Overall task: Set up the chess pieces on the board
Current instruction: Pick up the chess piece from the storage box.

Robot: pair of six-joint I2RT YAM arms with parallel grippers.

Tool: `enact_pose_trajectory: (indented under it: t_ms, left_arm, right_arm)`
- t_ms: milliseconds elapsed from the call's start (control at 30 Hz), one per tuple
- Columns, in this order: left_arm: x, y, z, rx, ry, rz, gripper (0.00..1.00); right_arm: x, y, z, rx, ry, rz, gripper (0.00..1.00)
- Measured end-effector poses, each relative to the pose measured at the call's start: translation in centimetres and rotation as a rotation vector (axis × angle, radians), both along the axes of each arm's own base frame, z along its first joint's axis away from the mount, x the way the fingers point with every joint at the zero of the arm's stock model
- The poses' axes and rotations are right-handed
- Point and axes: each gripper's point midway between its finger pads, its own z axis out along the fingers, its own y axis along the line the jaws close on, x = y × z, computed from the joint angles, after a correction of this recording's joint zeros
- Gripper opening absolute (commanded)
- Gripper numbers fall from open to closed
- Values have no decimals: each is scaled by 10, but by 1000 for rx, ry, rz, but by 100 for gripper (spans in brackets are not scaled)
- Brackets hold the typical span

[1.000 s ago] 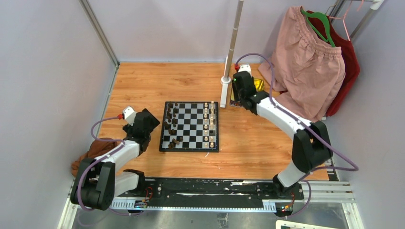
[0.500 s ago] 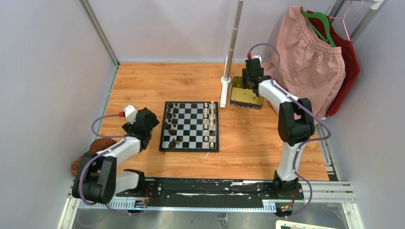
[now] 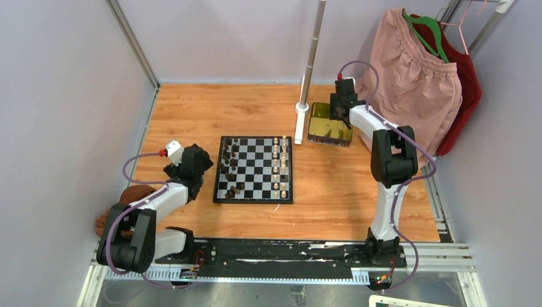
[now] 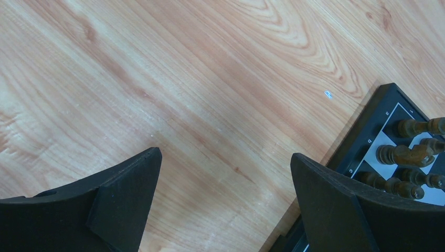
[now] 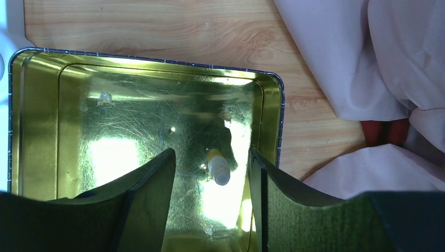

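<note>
Two arms: both are fixed to a black rail [image 3: 275, 252] at the near edge of the table [image 3: 192, 109]. The left one is folded low beside the board [image 3: 254, 169], and the right one reaches to the far right.
Writing: no brand or label is readable. The tiny white marks on the board's black border in the left wrist view are too small to make out.
Board: lies flat near the middle of the table, in black and white checks.
Dark pieces [image 3: 229, 167]: stand in the board's left columns, with some tipped over towards the near-left corner.
Cream pieces [image 3: 279, 163]: stand in the board's right columns.
Loose cream piece [image 5: 218, 169]: lies on its side on the floor of the tin [image 5: 42, 131], off the board.
Left gripper [image 4: 225, 157]: fingers spread wide and holding nothing, over bare wood just beside the board's left edge.
Right gripper [image 5: 211, 155]: fingers apart on either side of the loose cream piece, touching neither side of it.
Tin: shiny gold and rectangular, with a thin dark rim and a scratched floor. It sits beyond the board's far right corner.
Surface: orange-toned wood with a clear grain.
Room: pale grey walls [image 3: 64, 96] enclose the table, and a pole [image 3: 311, 57] rises from a white base beside the tin. A pink garment [image 3: 415, 83] hangs over a red garment [image 3: 470, 83] on a green hanger [image 3: 429, 27] at the far right. A brown cloth [image 3: 131, 197] lies at the left edge.
</note>
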Motion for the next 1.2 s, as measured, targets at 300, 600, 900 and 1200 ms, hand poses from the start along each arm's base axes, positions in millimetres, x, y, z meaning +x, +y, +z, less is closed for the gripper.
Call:
enact_pose_trajectory:
  t_ms: [300, 600, 900, 1200]
  left_arm:
    - [0, 0, 0, 0, 0, 0, 100]
    - [0, 0, 0, 0, 0, -1, 100]
    - [0, 0, 0, 2, 1, -2, 100]
    - [0, 0, 0, 3, 1, -3, 100]
  right_arm:
    - [-6, 0, -10, 13, 23, 2, 55]
    - [-12, 1, -19, 22, 46, 0, 39]
    - [-12, -3, -27, 29, 61, -10, 17]
    - [-12, -5, -28, 31, 61, -16, 0]
